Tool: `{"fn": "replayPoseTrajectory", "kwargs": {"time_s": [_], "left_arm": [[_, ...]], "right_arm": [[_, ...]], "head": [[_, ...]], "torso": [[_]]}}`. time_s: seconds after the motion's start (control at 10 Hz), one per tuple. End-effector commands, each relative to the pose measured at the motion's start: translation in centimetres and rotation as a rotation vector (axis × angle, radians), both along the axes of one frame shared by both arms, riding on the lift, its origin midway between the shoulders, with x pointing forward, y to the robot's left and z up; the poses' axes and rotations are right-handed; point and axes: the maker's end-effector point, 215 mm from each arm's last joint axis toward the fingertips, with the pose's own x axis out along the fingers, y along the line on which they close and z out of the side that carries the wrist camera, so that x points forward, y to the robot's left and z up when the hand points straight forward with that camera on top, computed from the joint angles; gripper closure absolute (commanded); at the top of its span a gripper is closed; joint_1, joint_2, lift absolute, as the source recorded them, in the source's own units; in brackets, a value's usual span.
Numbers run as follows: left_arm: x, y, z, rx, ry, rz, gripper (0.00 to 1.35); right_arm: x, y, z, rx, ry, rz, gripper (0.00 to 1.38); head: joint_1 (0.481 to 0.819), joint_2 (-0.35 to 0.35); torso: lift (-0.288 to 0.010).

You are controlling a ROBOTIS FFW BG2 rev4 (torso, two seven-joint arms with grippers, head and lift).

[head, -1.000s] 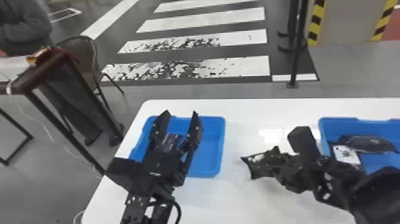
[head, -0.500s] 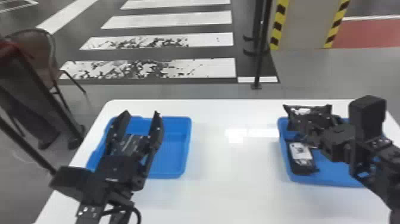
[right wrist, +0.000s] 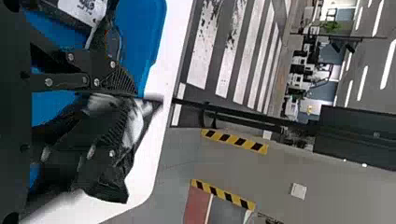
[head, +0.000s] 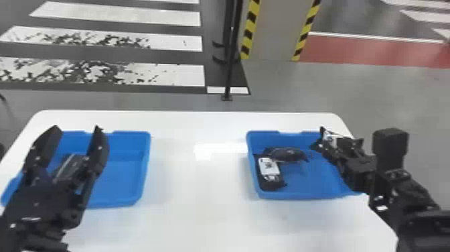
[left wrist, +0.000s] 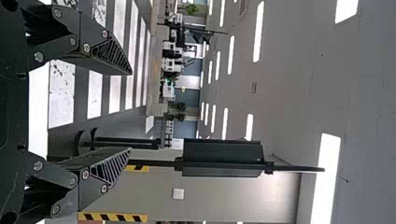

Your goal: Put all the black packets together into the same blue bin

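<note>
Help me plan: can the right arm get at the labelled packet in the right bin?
Probably not yet: its gripper holds another packet, though the labelled packet looks uncovered from above.

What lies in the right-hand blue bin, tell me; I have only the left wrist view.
Observer: The right-hand blue bin contains two black packets: a labelled packet and, partly beyond it, a darker packet.

Operator: Now report on the right arm's fingers.

Observer: The right fingers have a third black packet between them.
</note>
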Motion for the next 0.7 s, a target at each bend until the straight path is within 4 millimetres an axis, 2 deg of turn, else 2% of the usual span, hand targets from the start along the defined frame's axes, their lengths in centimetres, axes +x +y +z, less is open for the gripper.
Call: {"fn": "replayPoseTrajectory", "kwargs": {"time_s": [0.0, 0.1, 0.3, 0.4, 0.6], "left_arm": [[0.1, 0.2, 0.0, 0.000, 0.000, 0.005, 0.50], [0.2, 0.5, 0.0, 0.002, 0.002, 0.010, 0.50], [0.8, 0.6, -0.9, 0.007, 0.038, 0.005, 0.50], [1.5, 1.1, -1.8, 0.017, 0.076, 0.000, 0.50], [3.0, 1.7, -4.9, 0.045, 0.197, -0.024, 0.50]], "right_arm": [[-1.4, 0.3, 0.6, 0.017, -0.024, 0.006, 0.21], [-2.7, 1.4, 1.8, 0.025, -0.062, 0.018, 0.05], [-5.7, 5.2, 5.4, 0.078, -0.139, 0.079, 0.16], [-7.4, 8.3, 7.0, 0.123, -0.168, 0.131, 0.16], [-10.4, 13.0, 8.6, 0.203, -0.167, 0.220, 0.16]], "head": [[0.695, -0.168], [0.695, -0.173], [0.695, -0.151], [0.695, -0.127], [0.695, -0.067]], "torso": [[-0.110], [-0.110], [-0.110], [-0.110], [-0.110]]}}
